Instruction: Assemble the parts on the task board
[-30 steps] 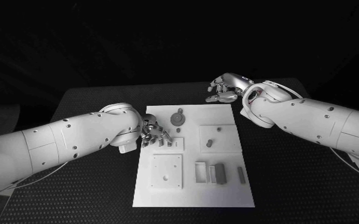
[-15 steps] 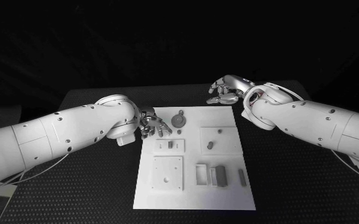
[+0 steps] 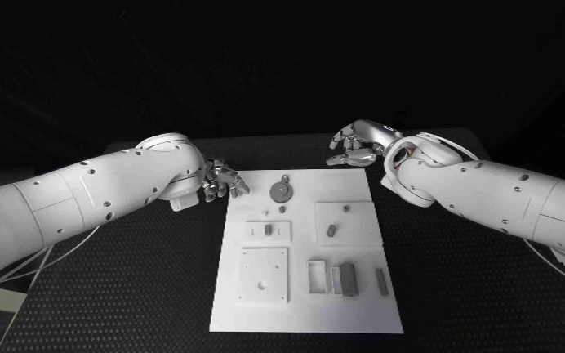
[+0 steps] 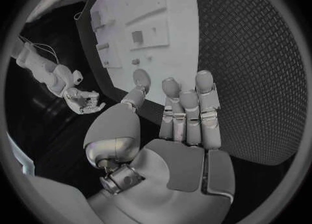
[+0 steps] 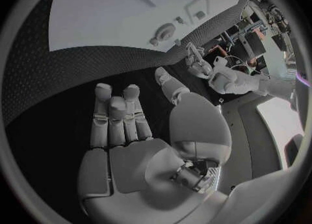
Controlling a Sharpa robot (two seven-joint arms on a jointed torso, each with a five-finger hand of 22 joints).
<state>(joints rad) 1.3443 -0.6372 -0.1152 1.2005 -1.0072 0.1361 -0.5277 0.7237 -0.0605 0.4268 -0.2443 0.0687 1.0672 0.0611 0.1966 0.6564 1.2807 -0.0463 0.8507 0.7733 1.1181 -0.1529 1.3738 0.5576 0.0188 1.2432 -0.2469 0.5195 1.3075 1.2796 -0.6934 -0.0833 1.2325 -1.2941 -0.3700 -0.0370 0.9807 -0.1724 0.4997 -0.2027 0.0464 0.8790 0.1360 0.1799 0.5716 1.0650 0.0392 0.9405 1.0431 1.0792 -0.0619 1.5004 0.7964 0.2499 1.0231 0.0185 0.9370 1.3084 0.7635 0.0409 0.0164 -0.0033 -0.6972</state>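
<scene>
I see the task board (image 3: 353, 304) lying white on the black table (image 3: 471, 288), grey parts (image 3: 344, 277) small and hard to read. My left hand (image 3: 219, 182) hovers at its far-left corner, fingers straight, holding nothing. My right hand (image 3: 357, 144) hangs beyond the far edge, loosely curled, empty.

Matt white plastic task board (image 3: 304, 288) on a rough, woven-looking black table (image 3: 153, 288); shiny metal hands, glossy white arm shells.

Grey parts (image 3: 343, 276) on white task board (image 3: 304, 308)
</scene>
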